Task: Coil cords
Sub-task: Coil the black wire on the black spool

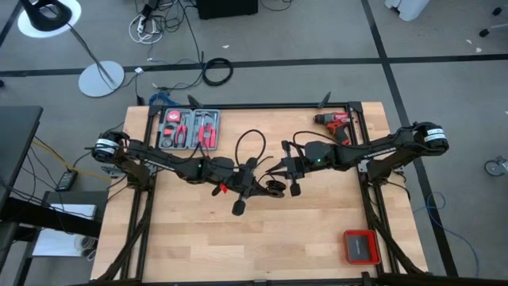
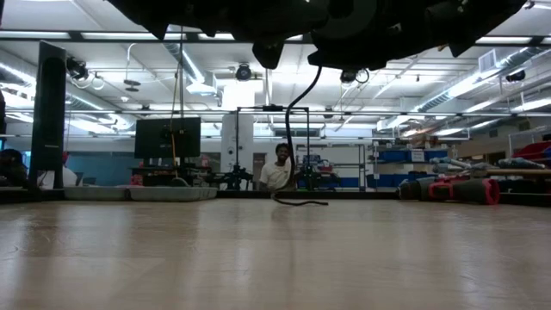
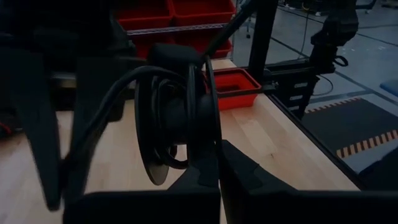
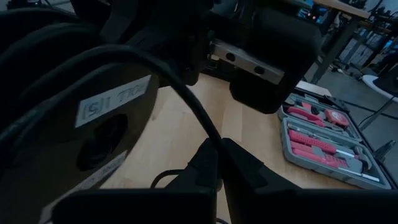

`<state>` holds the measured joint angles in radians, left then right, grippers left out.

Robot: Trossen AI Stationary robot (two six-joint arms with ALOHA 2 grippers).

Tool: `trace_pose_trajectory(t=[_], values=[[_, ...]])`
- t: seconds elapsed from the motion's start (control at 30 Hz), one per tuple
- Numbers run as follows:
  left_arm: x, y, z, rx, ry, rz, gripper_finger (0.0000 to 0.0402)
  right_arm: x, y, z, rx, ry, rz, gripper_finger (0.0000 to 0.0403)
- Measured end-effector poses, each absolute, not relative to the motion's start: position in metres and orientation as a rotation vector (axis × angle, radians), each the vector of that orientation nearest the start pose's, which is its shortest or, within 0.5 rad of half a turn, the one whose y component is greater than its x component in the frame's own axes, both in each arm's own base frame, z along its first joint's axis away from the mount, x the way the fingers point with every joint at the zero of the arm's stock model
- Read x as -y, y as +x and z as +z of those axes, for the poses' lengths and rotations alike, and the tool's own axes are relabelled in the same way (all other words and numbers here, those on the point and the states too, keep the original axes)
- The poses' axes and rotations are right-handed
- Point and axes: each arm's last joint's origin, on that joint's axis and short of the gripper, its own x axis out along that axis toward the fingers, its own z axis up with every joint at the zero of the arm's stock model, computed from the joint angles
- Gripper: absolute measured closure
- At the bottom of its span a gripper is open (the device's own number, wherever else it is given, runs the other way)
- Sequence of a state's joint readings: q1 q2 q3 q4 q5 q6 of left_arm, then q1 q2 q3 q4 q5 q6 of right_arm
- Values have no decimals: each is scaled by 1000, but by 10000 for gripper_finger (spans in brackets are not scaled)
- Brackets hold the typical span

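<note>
Overhead looks down; low level; wrists close; all share table (image 1: 262, 238).

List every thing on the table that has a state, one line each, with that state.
cord: partly coiled, one loop loose on the table, held by the right gripper
left gripper: shut on the rim of the cord's spool
right gripper: shut on the cord
tool case: open, tools inside
red drill: lying at the far right edge
red box: flat, near right corner
</note>
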<state>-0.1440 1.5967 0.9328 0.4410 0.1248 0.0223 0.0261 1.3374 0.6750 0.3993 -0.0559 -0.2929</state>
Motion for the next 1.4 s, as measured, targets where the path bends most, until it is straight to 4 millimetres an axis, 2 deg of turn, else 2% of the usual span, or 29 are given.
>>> trace_pose_trajectory(t=[0.2,0.5,0.93,1.13,1.4], values=[[54,346,238,-264,49,-293,401,-7,277,235,-266,-290,127,394],[47,346,237,-275,37,-334,401,-5,275,234,-273,-226,252,394],[39,348,246,-175,20,-484,401,1,291,232,-158,-201,330,394],[38,347,248,-141,70,-547,401,3,293,244,-28,-215,364,394],[27,350,255,-93,101,-518,401,1,293,243,-50,-154,370,394]])
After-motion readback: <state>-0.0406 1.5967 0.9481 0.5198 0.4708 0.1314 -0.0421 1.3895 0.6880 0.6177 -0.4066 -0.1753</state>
